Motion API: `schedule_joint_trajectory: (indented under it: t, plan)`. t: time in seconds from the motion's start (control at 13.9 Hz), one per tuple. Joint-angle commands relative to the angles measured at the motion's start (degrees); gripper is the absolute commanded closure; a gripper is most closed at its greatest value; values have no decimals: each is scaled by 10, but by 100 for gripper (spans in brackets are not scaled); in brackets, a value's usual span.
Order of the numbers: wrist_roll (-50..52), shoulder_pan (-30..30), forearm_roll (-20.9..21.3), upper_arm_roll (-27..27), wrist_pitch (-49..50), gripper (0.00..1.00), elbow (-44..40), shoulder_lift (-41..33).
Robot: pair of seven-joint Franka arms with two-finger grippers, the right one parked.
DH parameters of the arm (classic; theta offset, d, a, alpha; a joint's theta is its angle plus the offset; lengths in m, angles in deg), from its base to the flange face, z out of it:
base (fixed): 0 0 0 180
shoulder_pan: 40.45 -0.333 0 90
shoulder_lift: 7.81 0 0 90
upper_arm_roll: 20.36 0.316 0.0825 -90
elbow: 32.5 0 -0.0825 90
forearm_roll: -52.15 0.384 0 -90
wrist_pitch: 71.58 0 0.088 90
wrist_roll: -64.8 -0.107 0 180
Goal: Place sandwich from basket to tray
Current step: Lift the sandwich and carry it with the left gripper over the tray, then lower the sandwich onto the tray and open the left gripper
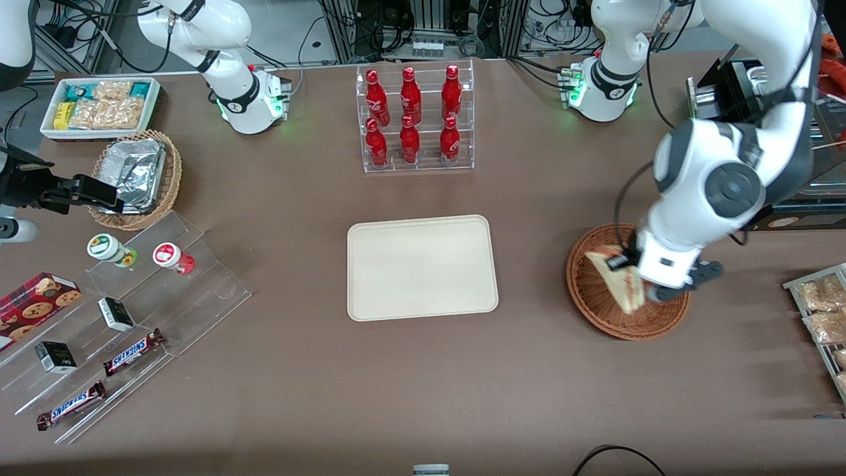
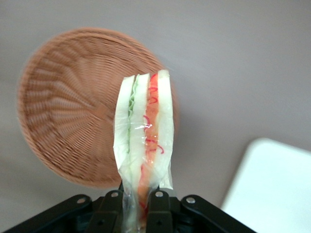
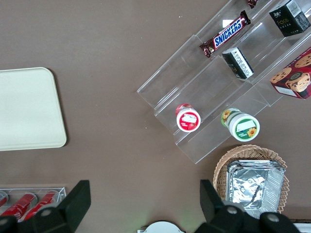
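Your tool (image 2: 137, 196) is clamped on the sandwich (image 2: 144, 141), its two black fingers (image 2: 111, 204) pinching the narrow end of the clear-wrapped wedge so that the white bread and the green and red-orange filling stand out edge-on from the tool. The sandwich hangs off the weave, above the basket (image 2: 63, 111), which lies directly under the tool on the brown counter (image 2: 233, 63); in the front view the tool (image 1: 636, 285) sits over the basket's (image 1: 595, 297) middle, with the sandwich (image 1: 620, 277) slanting across the bowl just beside the wrist. The tray (image 1: 422, 267) lies flat on the counter well apart from the tool, toward the parked arm's end, and a pale corner of it (image 2: 272, 189) shows near the fingers in the wrist view. Farther from the front camera than the tray stands a clear rack of red bottles (image 1: 413, 119). Far from your tool, at the parked arm's end, sit a foil-lined wicker basket (image 1: 135, 178), a white bin of snacks (image 1: 102, 106) and clear stepped shelves (image 1: 125, 317) with candy bars.
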Motion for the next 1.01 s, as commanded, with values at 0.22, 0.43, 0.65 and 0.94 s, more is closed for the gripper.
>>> schedule_joint_trajectory:
  t: [0.22,0.43,0.65,0.94]
  plan:
    - [39,40,6,-126,-25,100,-32,43]
    - [83,125,26,-126,-75,100,-34,88]
    - [125,176,68,-123,-137,100,-50,164]
    - [206,216,155,-122,-140,100,-119,265]
